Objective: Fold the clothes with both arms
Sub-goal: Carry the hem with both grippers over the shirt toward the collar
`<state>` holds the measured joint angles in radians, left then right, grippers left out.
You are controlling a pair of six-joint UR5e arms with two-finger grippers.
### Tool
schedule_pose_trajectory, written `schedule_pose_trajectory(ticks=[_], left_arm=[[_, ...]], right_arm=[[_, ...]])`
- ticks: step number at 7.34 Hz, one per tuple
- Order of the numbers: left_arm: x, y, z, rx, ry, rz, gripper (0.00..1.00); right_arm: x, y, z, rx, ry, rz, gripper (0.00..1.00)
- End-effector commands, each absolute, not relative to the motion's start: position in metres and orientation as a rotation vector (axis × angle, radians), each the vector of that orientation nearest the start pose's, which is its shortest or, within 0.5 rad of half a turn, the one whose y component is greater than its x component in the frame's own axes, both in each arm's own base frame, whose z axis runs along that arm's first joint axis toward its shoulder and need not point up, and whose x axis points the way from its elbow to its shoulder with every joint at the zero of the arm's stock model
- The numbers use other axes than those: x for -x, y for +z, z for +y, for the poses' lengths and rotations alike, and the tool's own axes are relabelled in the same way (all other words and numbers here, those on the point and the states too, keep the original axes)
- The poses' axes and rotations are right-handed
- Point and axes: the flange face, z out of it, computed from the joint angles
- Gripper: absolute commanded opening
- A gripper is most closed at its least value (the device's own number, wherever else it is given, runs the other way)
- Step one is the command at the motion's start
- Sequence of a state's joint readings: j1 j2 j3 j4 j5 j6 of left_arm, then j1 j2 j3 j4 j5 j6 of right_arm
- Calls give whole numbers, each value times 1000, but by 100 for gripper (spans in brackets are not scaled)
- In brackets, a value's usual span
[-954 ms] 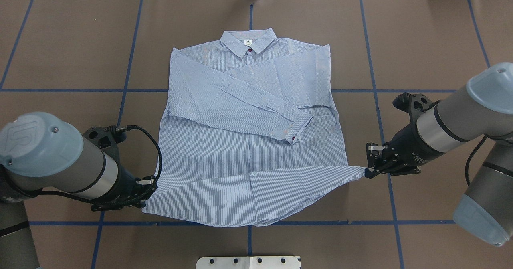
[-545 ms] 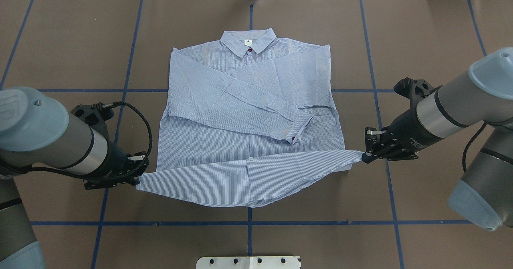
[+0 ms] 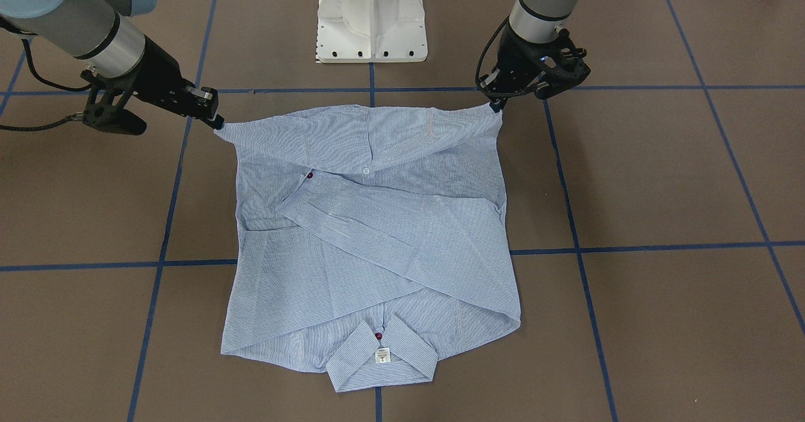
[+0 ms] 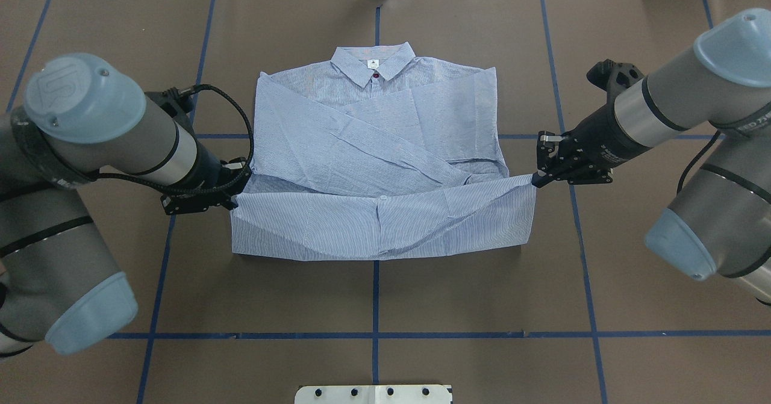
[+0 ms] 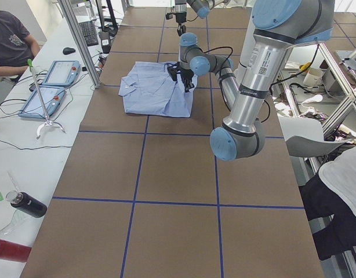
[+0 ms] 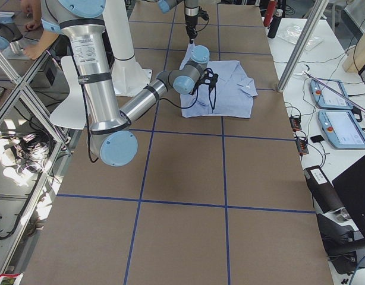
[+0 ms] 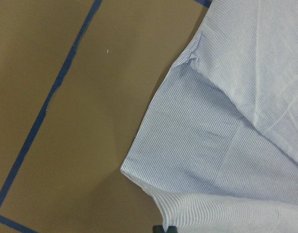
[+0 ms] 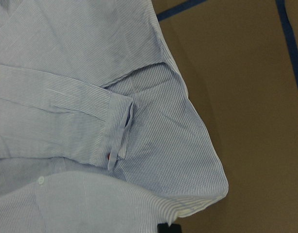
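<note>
The left gripper [image 4: 232,195] is closed in a pinch on one corner of the hem [image 4: 385,194] of the shirt [image 4: 373,145]. The right gripper [image 4: 534,181] pinches the opposite corner in the same way. Between them the hem runs as a slightly sagging line across the shirt's middle, raised off the cloth beneath. The bottom part of the body is doubled over, and its crease [image 4: 373,257] lies on the table [image 4: 482,301] on the robot's side.

A small white button [image 4: 382,197] shows on the turned-over strip. Just beyond the hem a sleeve lies slantwise across the front, its cuff [image 8: 115,131] carrying a dark red button [image 8: 108,157].

The shirt lies flat at the table's centre, collar [image 4: 373,67] away from the robot. Inside the collar sits a white neck label [image 3: 382,356] with a small dark mark, its print too small to read.

The pale blue cap [image 4: 84,97] on the left arm bears an embossed emblem that looks like "UR". Blue tape lines [image 4: 374,307] grid the brown tabletop.
</note>
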<state>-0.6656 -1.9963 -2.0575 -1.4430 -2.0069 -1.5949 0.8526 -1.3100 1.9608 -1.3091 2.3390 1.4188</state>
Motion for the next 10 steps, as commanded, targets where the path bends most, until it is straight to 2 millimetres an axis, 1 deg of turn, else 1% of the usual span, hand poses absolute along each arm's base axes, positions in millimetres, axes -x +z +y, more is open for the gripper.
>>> schedule_pose_trajectory(ticks=[1,2,3,4,5,6,7,8,10], left_arm=[[-356,247,-457,104,-442,880,0],[-346,257,-475,98,-434,869,0],[-334,253,-495,69,-439,873,0],[-332,248,-505,53,-435,880,0],[-348,243,-528,41,-430,892,0],[-358,249,-543,28,-426,907,0],[-356,259,-558,12,-437,920,0],[-356,270,-570,6,-446,921,0],[-334,288,-601,-26,-453,921,0]], right_arm=[[304,291,-501,177,336,-1101,0],[300,290,-528,168,369,-1095,0],[297,291,-548,164,396,-1088,0],[293,294,-566,158,416,-1080,0],[298,294,-587,151,413,-1068,0],[307,288,-607,155,421,-1061,0],[319,281,-625,161,426,-1054,0],[326,274,-639,164,432,-1048,0],[320,281,-658,161,457,-1029,0]])
